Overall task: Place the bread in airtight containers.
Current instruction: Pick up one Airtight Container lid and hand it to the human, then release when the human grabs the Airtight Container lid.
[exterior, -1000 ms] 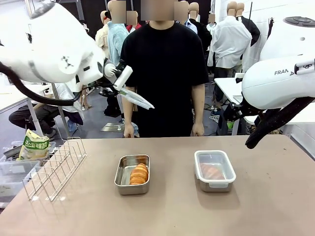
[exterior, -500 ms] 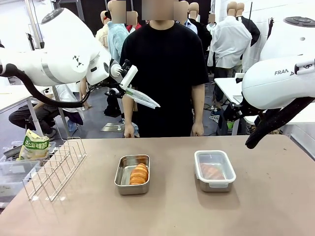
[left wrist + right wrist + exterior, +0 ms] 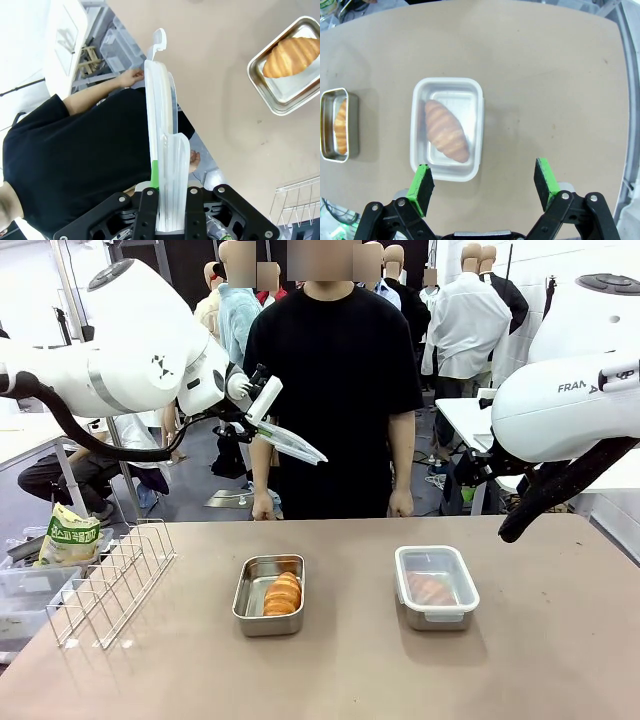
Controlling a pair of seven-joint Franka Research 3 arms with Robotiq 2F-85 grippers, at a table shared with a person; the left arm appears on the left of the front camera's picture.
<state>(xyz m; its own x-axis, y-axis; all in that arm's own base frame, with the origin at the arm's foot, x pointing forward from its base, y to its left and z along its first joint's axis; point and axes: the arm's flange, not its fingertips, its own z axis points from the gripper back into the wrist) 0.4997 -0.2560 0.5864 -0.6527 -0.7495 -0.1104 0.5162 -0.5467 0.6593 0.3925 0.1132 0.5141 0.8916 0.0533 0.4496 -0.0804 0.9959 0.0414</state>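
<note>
On the table, near centre, the open tin point(image 3: 270, 595) holds one bread roll point(image 3: 283, 593) uncovered; to its right the lidded tin point(image 3: 436, 586) seals another point(image 3: 446, 131). Farther back, the left gripper point(image 3: 258, 418) has its jaws clamped on the clear lid point(image 3: 291, 446), probably meant for the open tin. The right gripper's point(image 3: 485, 186) jaws gape empty.

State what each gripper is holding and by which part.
The left gripper is shut on the clear white-rimmed plastic lid, pinching one end edge-on. The right gripper is open, holding nothing.
</note>
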